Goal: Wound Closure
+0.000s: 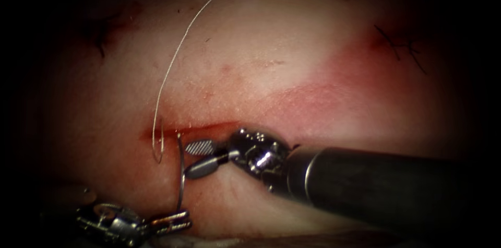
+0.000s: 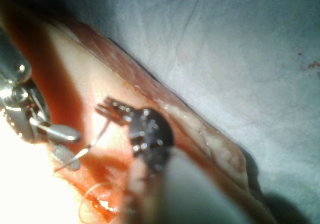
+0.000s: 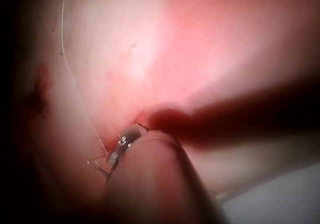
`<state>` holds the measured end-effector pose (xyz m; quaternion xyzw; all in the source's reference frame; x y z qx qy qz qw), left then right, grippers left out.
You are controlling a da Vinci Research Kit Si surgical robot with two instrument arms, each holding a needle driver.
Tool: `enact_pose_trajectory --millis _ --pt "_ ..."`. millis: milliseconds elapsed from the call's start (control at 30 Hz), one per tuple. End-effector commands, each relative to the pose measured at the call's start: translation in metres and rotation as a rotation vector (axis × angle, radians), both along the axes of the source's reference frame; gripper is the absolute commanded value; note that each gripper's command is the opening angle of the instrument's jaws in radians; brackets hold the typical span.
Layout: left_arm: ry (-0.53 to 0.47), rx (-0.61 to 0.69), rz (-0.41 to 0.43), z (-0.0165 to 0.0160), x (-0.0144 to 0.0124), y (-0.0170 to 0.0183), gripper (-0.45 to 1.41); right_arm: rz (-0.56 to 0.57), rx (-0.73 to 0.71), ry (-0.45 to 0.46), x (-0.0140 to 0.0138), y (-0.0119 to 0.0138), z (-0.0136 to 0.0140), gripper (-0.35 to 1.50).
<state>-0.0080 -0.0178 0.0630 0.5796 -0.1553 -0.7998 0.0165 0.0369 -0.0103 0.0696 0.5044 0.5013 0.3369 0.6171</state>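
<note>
From the right, the right arm's tool (image 1: 201,156) reaches in almost level, its jaws spread and holding nothing, right beside the cut (image 1: 201,127) in the tissue (image 1: 271,70). Low on the left, the left arm's tool (image 1: 172,222) clamps the needle (image 1: 181,175) near its lower end; the needle rises to the cut's edge. The thread (image 1: 177,55) arcs upward from the cut's left end.

Needle (image 2: 97,138) in left tool's (image 2: 111,108) jaws
</note>
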Motion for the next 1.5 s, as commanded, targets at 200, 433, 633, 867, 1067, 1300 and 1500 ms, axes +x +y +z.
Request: enact_pose_trajectory --millis 200,433,633,867,1067,1300,1500 --pt "-0.001 0.000 0.004 0.0007 -0.0005 -0.0007 -0.45 -0.006 0.047 0.020 0.0019 -0.0011 0.0007 0.95" --pt "-0.004 -0.007 0.002 0.0006 -0.0005 -0.0008 -0.45 -0.025 0.055 0.047 0.0022 -0.0015 0.0010 -0.35" --pt "-0.011 -0.008 0.001 0.0003 -0.0007 -0.0009 -0.45 -0.003 0.056 0.043 0.0023 -0.0013 0.0017 -0.35" --pt "-0.018 -0.009 -0.001 0.0001 -0.0011 -0.0010 -0.45 0.028 0.055 0.030 0.0018 -0.0006 0.0020 -0.35" --pt "-0.059 0.119 -0.061 -0.0005 -0.0008 0.0007 1.04 0.046 0.054 0.018 0.0010 0.0001 0.0023 -0.35" --pt "-0.089 0.194 -0.057 -0.0017 0.0027 0.0013 1.23 0.055 -0.058 0.002 -0.0016 0.0025 0.0014 -0.35" --pt "-0.097 0.234 -0.060 0.0018 0.0036 0.0015 0.96 0.055 -0.313 0.007 -0.0024 0.0051 -0.0026 -0.35"
